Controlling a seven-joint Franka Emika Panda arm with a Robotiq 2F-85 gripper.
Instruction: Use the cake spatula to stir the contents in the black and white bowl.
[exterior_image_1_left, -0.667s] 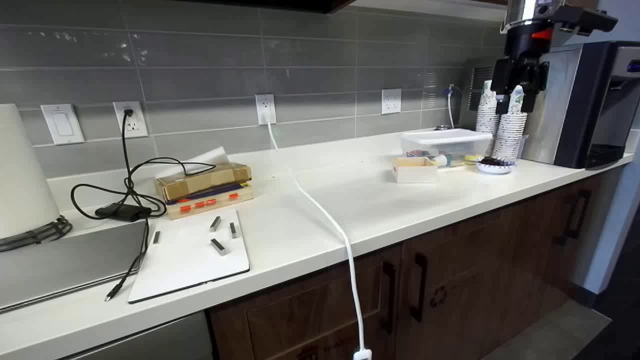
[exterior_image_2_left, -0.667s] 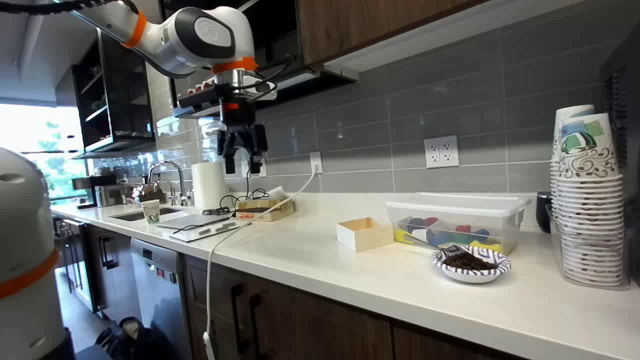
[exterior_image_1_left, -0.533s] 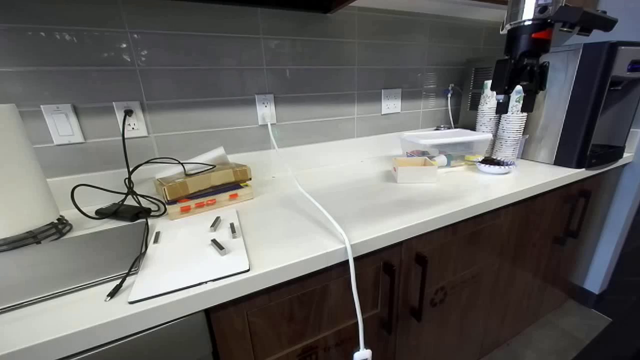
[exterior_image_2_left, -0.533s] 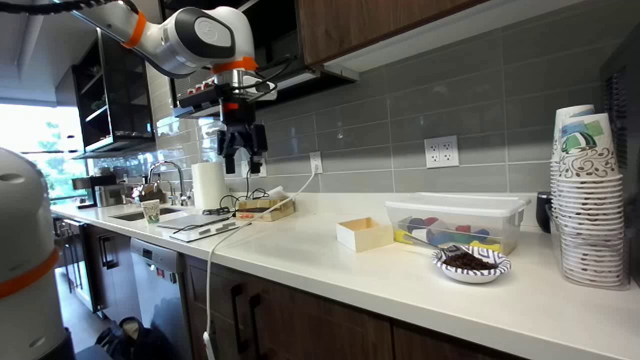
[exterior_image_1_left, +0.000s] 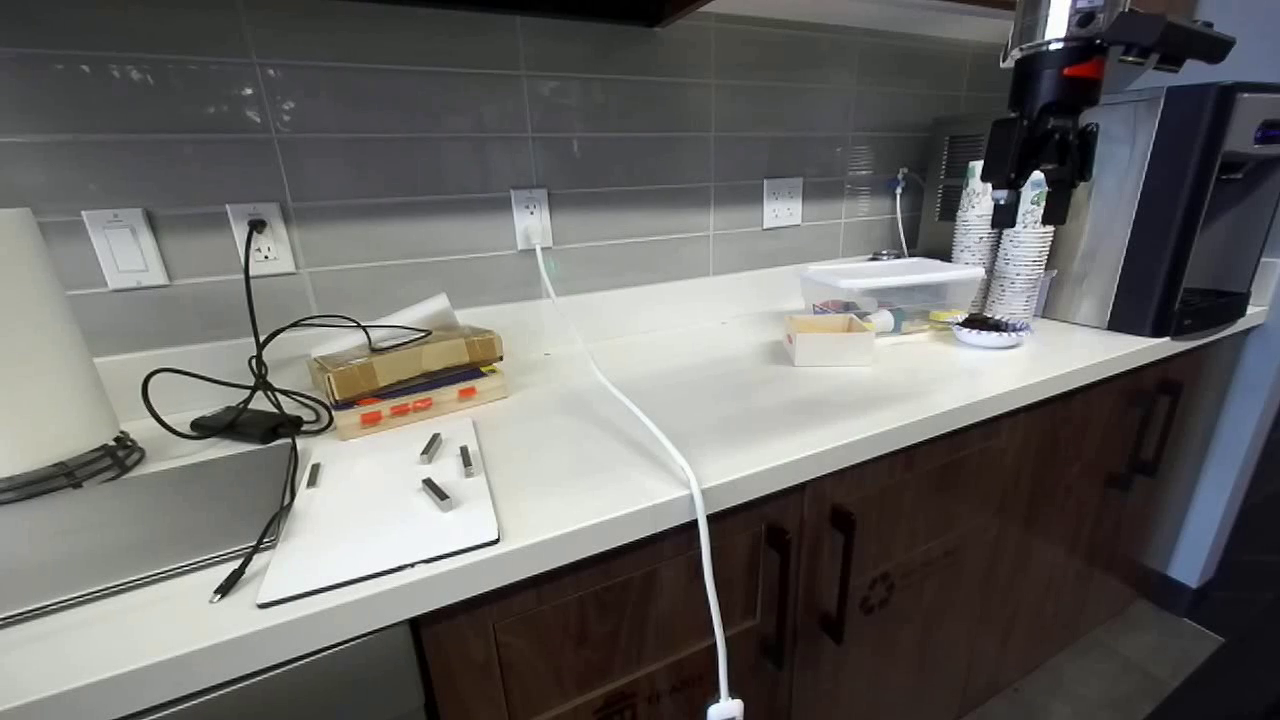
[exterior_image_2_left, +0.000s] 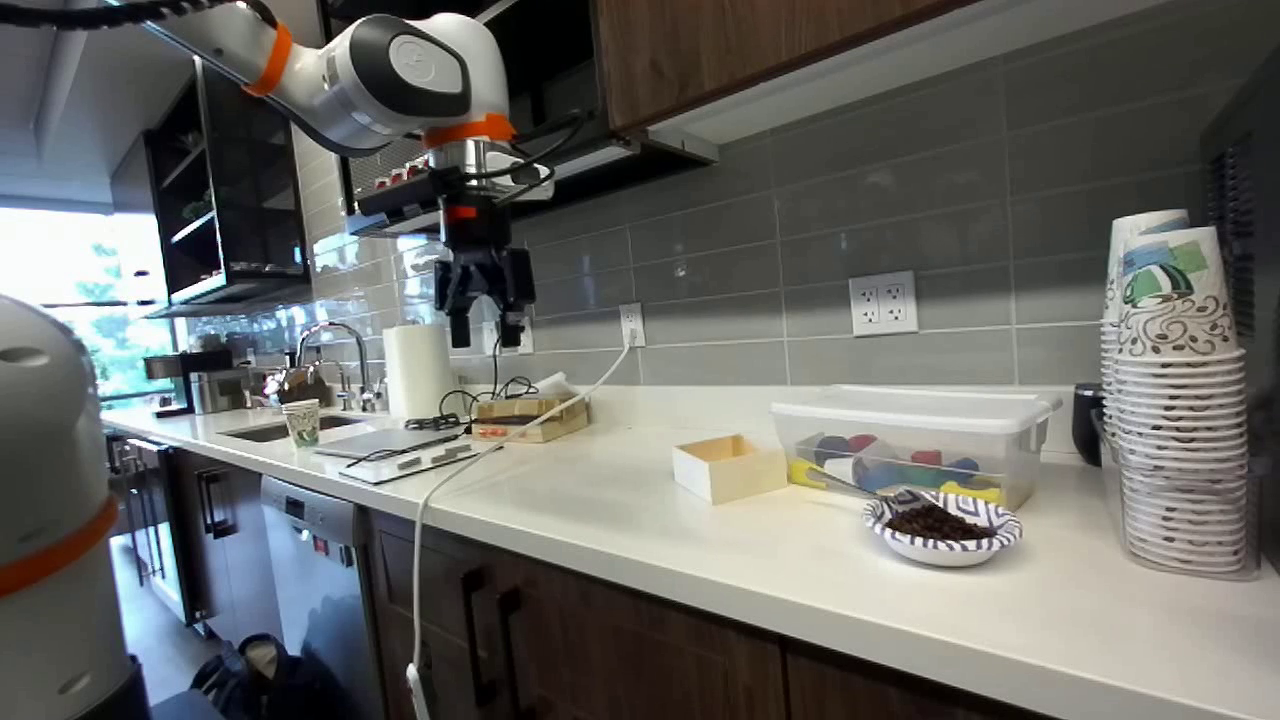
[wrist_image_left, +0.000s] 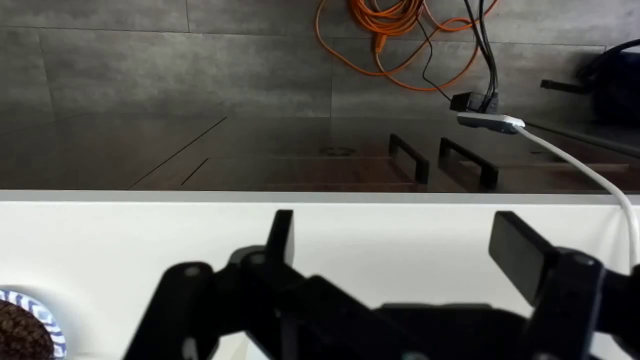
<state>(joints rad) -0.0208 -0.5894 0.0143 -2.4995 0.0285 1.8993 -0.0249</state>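
My fingers (wrist_image_left: 520, 257) stand wide apart, holding nothing, above the worktop (exterior_image_2_left: 620, 490). It stretches to the bowl (exterior_image_2_left: 930, 553), set back from the front edge (wrist_image_left: 350, 198), spatula (exterior_image_2_left: 848, 483) reaching over its rim.

It's a kitchen here: white counter (exterior_image_2_left: 620, 500) below the gripper (exterior_image_2_left: 486, 335), tap (exterior_image_2_left: 362, 360) and sink (exterior_image_2_left: 255, 434) beyond it in an exterior view, dishwasher (exterior_image_2_left: 310, 575) lower down, tiled wall (exterior_image_2_left: 700, 300) behind.

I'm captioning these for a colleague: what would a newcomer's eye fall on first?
Probably the white robot arm, upper left in an exterior view, its jaws open above the counter. Next, the dark-patterned white bowl of dark brown contents, near the stacked paper cups. In the wrist view, orange cord lies coiled on the floor.
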